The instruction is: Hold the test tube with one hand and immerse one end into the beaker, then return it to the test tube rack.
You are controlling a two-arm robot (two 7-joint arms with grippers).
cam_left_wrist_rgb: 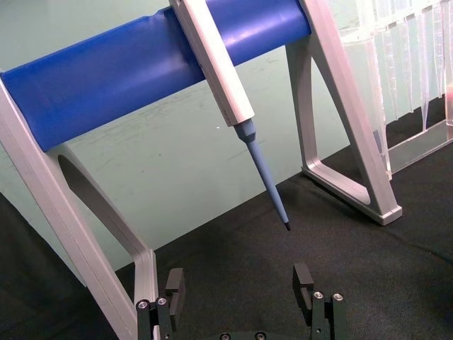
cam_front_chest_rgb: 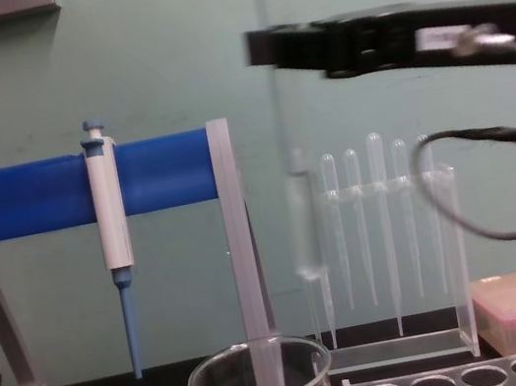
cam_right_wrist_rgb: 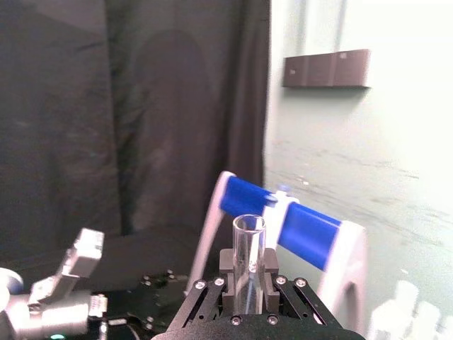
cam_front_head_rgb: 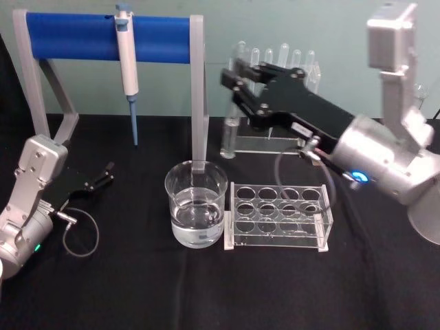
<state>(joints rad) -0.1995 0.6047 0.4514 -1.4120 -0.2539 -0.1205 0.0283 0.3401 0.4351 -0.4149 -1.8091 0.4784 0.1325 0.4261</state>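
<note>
Nearest the lens, the beaker (cam_front_chest_rgb: 261, 384) sits at lower centre, and the test tube (cam_front_chest_rgb: 295, 186), hanging upright above and right of it, pinched by the right gripper (cam_front_head_rgb: 237, 86), should probably descend vertically into the rack beside the beaker, over black cloth (cam_front_head_rgb: 137, 289) before a green wall (cam_front_chest_rgb: 143, 53); the left gripper (cam_left_wrist_rgb: 241, 287) rests spread.

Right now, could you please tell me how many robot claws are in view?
2. The left claw is open, low by the table at left; the right claw, raised behind the beaker, grips the test tube.
</note>
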